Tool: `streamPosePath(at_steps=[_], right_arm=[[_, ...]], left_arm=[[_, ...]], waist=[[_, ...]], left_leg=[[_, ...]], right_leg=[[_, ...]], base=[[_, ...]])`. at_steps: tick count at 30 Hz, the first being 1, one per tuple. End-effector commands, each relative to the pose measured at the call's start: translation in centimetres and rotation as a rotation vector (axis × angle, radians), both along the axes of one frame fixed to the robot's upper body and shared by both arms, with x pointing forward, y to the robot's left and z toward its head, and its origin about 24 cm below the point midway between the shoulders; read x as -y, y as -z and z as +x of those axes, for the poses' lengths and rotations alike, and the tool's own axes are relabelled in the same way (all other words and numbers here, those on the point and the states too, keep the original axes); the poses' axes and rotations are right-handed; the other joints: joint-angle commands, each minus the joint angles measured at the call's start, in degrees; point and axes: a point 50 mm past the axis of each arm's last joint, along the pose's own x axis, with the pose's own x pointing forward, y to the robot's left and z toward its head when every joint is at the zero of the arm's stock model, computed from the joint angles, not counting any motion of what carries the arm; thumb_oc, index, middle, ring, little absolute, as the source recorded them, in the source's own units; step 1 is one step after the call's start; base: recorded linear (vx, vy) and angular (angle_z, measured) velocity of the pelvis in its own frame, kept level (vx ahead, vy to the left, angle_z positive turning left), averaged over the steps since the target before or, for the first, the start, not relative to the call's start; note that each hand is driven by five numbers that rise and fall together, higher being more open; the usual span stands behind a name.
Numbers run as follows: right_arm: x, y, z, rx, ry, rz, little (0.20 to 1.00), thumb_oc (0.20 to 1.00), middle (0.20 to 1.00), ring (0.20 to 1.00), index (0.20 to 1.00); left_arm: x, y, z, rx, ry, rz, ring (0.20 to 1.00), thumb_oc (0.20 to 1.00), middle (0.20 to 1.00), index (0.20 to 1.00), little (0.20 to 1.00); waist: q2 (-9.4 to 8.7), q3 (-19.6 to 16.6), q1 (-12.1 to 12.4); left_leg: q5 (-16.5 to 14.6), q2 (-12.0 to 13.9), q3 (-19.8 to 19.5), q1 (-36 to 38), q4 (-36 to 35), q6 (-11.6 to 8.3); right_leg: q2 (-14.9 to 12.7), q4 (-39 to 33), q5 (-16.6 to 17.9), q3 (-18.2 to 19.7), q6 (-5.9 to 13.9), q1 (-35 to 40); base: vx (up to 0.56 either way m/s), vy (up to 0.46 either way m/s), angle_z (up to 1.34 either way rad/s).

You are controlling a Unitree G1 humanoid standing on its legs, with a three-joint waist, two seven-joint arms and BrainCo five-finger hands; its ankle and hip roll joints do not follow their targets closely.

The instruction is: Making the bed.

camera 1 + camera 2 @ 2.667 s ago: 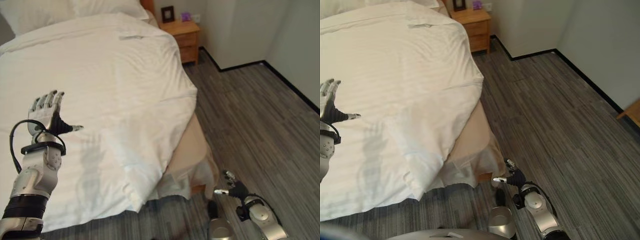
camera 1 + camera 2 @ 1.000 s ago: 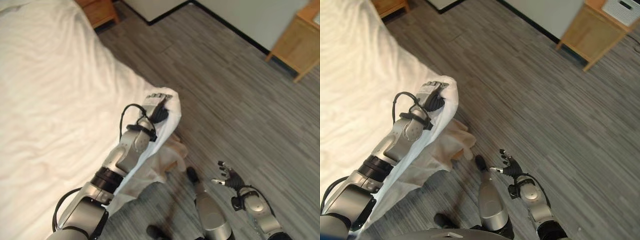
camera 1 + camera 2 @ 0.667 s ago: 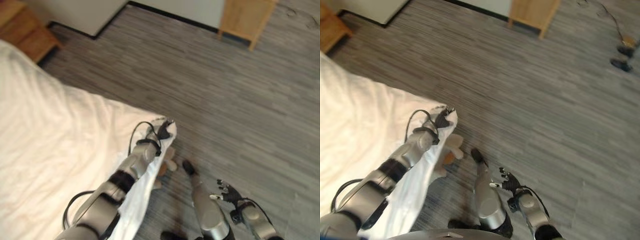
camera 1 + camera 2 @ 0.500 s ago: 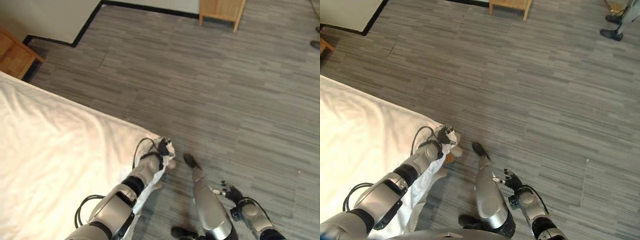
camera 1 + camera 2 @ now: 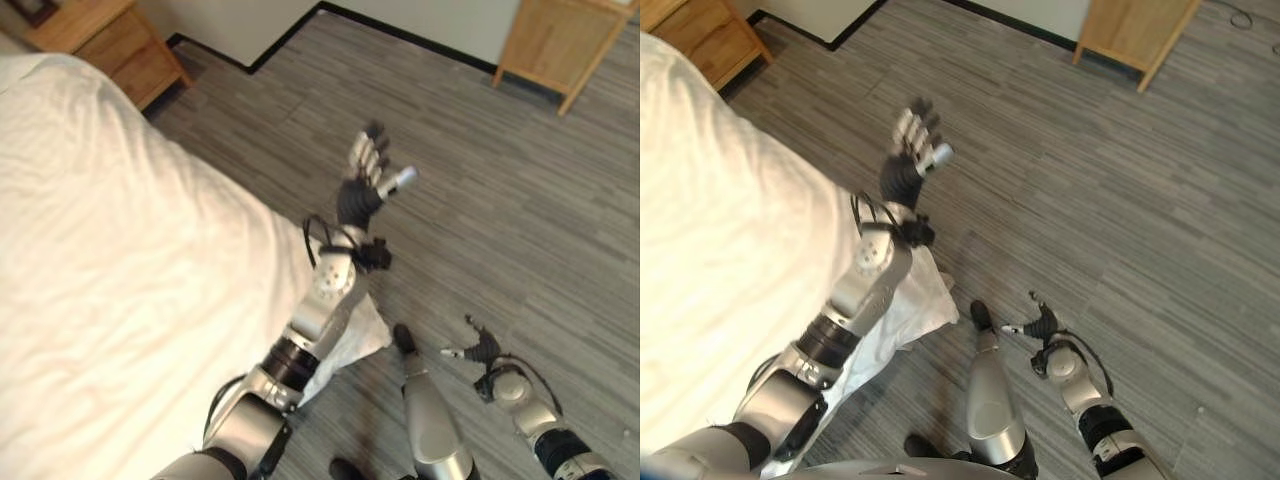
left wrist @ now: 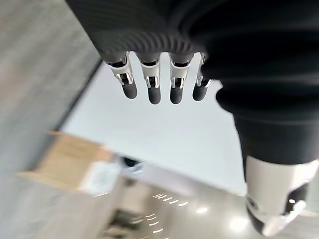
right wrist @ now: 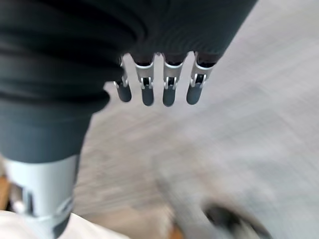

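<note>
The left hand (image 5: 908, 165) is raised with fingers (image 5: 912, 128) spread beyond the white duvet (image 5: 730, 230), holding nothing.

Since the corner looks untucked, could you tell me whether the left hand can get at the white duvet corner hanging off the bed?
Probably yes: the left hand is raised, fingers open and empty, over the floor; the white duvet corner hangs unobstructed below its forearm.

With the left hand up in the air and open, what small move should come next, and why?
Probably lower the left hand back onto the white duvet's hanging corner: the hand is raised over the grey floor, open and empty, and that corner droops crumpled off the bed.
</note>
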Motion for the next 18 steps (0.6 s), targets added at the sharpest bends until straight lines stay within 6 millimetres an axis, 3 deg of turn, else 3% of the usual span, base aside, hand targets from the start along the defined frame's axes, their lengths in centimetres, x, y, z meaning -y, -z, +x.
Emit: streamPosePath(at_steps=[1, 4, 6, 8, 9, 10, 11, 12, 14, 15, 16, 17, 18], right_arm=[[-1.0, -1.9, 0.2, 0.128, -0.030, 0.050, 1.000, 1.000, 1.000, 1.000, 1.000], [-0.9, -3.8, 0.7, 0.198, -0.008, 0.198, 1.000, 1.000, 1.000, 1.000, 1.000], [-1.0, -4.8, 0.9, 0.244, 0.007, 0.336, 1.000, 1.000, 1.000, 1.000, 1.000], [-1.0, -6.5, 1.3, 0.319, 0.015, 0.444, 1.000, 1.000, 1.000, 1.000, 1.000], [-1.0, -7.2, 1.4, 0.350, 0.005, 0.472, 0.686, 0.686, 0.686, 0.686, 0.686], [-1.0, -7.7, 1.7, 0.373, 0.015, 0.512, 0.485, 0.485, 0.485, 0.485, 0.485], [-1.2, -8.3, 1.9, 0.403, 0.015, 0.557, 0.200, 0.200, 0.200, 0.200, 0.200], [-1.4, -8.6, 2.2, 0.421, 0.030, 0.624, 0.200, 0.200, 0.200, 0.200, 0.200], [-1.7, -9.2, 2.5, 0.457, 0.040, 0.716, 0.200, 0.200, 0.200, 0.200, 0.200], [-2.4, -9.6, 2.7, 0.495, 0.068, 0.933, 0.200, 0.200, 0.200, 0.200, 0.200], [-2.4, -9.6, 2.7, 0.495, 0.068, 0.934, 0.200, 0.200, 0.200, 0.200, 0.200], [-4.2, -9.9, 3.1, 0.529, 0.088, 1.265, 0.200, 0.200, 0.200, 0.200, 0.200], [-5.0, -10.2, 3.1, 0.559, 0.072, 1.367, 0.200, 0.200, 0.200, 0.200, 0.200]], left_arm=[[-2.3, -1.7, -1.4, 0.138, -0.008, -0.024, 1.000, 1.000, 1.000, 1.000, 1.000], [-4.9, -1.2, -2.1, 0.155, -0.057, -0.016, 1.000, 1.000, 1.000, 1.000, 1.000], [-7.1, 0.5, -2.5, 0.106, -0.102, -0.027, 1.000, 1.000, 1.000, 1.000, 1.000], [-9.7, 3.5, -3.0, -0.004, -0.150, -0.036, 1.000, 1.000, 1.000, 1.000, 1.000], [-10.9, 5.0, -3.1, -0.064, -0.178, -0.035, 1.000, 1.000, 1.000, 1.000, 1.000], [-11.8, 6.5, -3.2, -0.127, -0.196, -0.041, 1.000, 1.000, 1.000, 1.000, 1.000], [-12.3, 7.5, -3.3, -0.169, -0.207, -0.048, 1.000, 1.000, 1.000, 1.000, 1.000], [-12.8, 8.5, -3.4, -0.214, -0.210, -0.059, 0.200, 0.200, 0.200, 0.200, 0.200], [-13.3, 9.4, -3.6, -0.250, -0.222, -0.058, 0.200, 0.200, 0.200, 0.200, 0.200], [-13.9, 10.3, -3.9, -0.289, -0.233, -0.073, 0.200, 0.200, 0.200, 0.200, 0.200], [-13.9, 10.3, -3.9, -0.289, -0.233, -0.073, 0.200, 0.200, 0.200, 0.200, 0.200], [-14.2, 11.4, -4.2, -0.330, -0.231, -0.113, 0.200, 0.200, 0.200, 0.200, 0.200], [-14.3, 11.7, -4.3, -0.339, -0.231, -0.138, 0.200, 0.200, 0.200, 0.200, 0.200]], waist=[[-3.59, -5.01, 0.95], [-4.63, -6.01, 3.77], [-5.28, -6.25, 5.84], [-6.08, -6.52, 8.10], [-6.47, -6.60, 8.96], [-6.75, -6.65, 9.88], [-6.92, -6.62, 10.71], [-7.10, -6.63, 11.45], [-7.24, -6.33, 12.23], [-7.37, -5.92, 13.52], [-7.37, -5.95, 13.48], [-7.21, -5.27, 14.73], [-7.19, -5.09, 15.23]], left_leg=[[8.71, 4.12, -2.64, -4.10, -0.21, -2.32], [9.33, 4.94, -3.79, -4.42, -0.21, -2.51], [9.16, 5.30, -4.57, -4.51, -0.21, -2.61], [9.71, 5.62, -5.70, -5.16, -0.21, -2.62], [9.79, 5.76, -6.14, -5.34, -0.21, -2.67], [9.94, 5.92, -6.49, -5.62, -0.21, -2.69], [10.09, 5.98, -6.79, -6.01, -0.21, -2.68], [10.16, 5.97, -7.31, -6.40, -0.21, -2.65], [10.17, 5.95, -7.90, -6.82, -0.21, -2.66], [10.22, 5.84, -8.82, -7.61, -0.21, -2.56], [10.23, 5.83, -8.86, -7.67, -0.21, -2.55], [10.17, 5.70, -9.74, -8.16, -0.21, -2.54], [10.22, 5.54, -10.24, -8.67, -0.21, -2.50]], right_leg=[[-2.56, -3.33, -6.09, -1.04, 4.69, 8.11], [-2.62, -3.82, -6.16, -2.75, 4.28, 9.38], [-2.74, -3.78, -6.73, -4.03, 4.25, 10.49], [-2.95, -3.83, -6.83, -5.48, 3.86, 11.40], [-3.02, -3.83, -6.97, -6.20, 3.81, 11.78], [-3.15, -3.83, -7.09, -7.05, 3.61, 12.22], [-3.27, -3.83, -7.13, -7.51, 3.52, 12.35], [-3.45, -3.83, -7.28, -8.19, 3.42, 12.66], [-3.63, -3.83, -7.42, -8.94, 3.33, 12.98], [-3.78, -3.83, -7.67, -9.80, 3.18, 13.20], [-3.80, -3.83, -7.68, -9.83, 3.18, 13.17], [-3.94, -3.83, -7.95, -10.62, 2.97, 13.44], [-4.05, -3.83, -8.01, -10.87, 2.87, 13.37]], base=[[0.05, -0.031, 0.31], [0.05, -0.035, 0.45], [0.05, -0.019, 0.41], [0.04, -0.030, 0.53], [0.07, -0.031, 0.60], [0.06, -0.016, 0.56], [0.05, -0.004, 0.38], [0.03, 0.016, 0.38], [0.01, 0.007, 0.45], [0.00, -0.002, 0.47], [0.02, 0.019, 0.49], [0.02, 0.027, 0.35], [0.01, 0.034, 0.33]])
